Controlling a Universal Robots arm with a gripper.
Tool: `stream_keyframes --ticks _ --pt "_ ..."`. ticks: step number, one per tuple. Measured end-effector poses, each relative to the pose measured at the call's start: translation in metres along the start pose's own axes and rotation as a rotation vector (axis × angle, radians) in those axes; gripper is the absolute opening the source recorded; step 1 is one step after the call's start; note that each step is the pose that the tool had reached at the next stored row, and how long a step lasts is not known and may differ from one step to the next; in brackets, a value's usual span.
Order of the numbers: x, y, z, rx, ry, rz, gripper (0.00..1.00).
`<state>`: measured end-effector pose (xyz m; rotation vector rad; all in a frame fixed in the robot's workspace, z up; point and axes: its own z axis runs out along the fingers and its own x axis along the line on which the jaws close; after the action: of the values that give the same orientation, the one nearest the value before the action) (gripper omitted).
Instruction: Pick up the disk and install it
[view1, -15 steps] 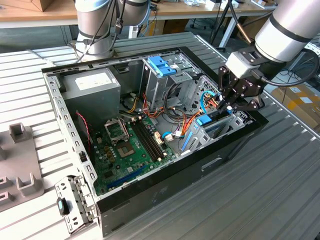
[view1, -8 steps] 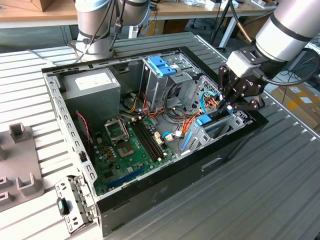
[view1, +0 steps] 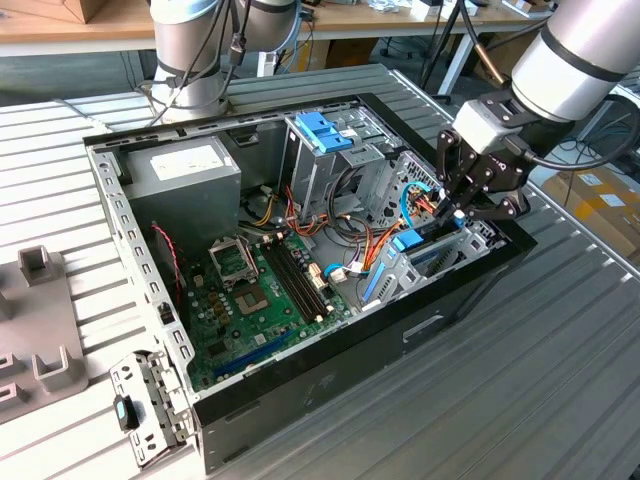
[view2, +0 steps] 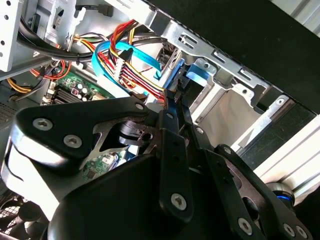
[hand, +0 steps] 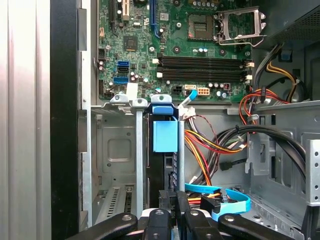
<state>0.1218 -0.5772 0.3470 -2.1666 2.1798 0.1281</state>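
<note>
The disk (hand: 165, 167) stands on edge in the metal drive bay (hand: 117, 150) at the corner of the open computer case (view1: 300, 390). Its bright blue carrier tab (hand: 165, 136) points toward the motherboard (hand: 200, 65). In the exterior view the disk (view1: 410, 245) sits low in the bay at the case's right end. My gripper (view1: 457, 212) hangs just above and to the exterior view's right of it. The gripper (hand: 174, 204) is nearly shut, its tips closed on something at the disk's near edge. In the second wrist view the nearly shut fingertips (view2: 176, 100) end just short of the blue carrier (view2: 192, 75).
Red, yellow and orange power wires (hand: 212, 145) and light-blue flat cables (hand: 225, 197) lie close beside the bay. An upright metal cage with a blue handle (view1: 322, 130) stands behind. A grey power supply (view1: 185, 170) fills the far corner. Grey fixtures (view1: 45, 330) rest on the table at the exterior view's left.
</note>
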Motion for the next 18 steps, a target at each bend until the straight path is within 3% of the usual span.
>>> stream_keyframes --ticks 10,18 --pt "0.0004 -0.0001 0.0040 -0.0007 -0.0001 0.000 0.17" --pt "0.0003 -0.0001 0.0031 -0.0007 -0.0006 -0.001 0.17"
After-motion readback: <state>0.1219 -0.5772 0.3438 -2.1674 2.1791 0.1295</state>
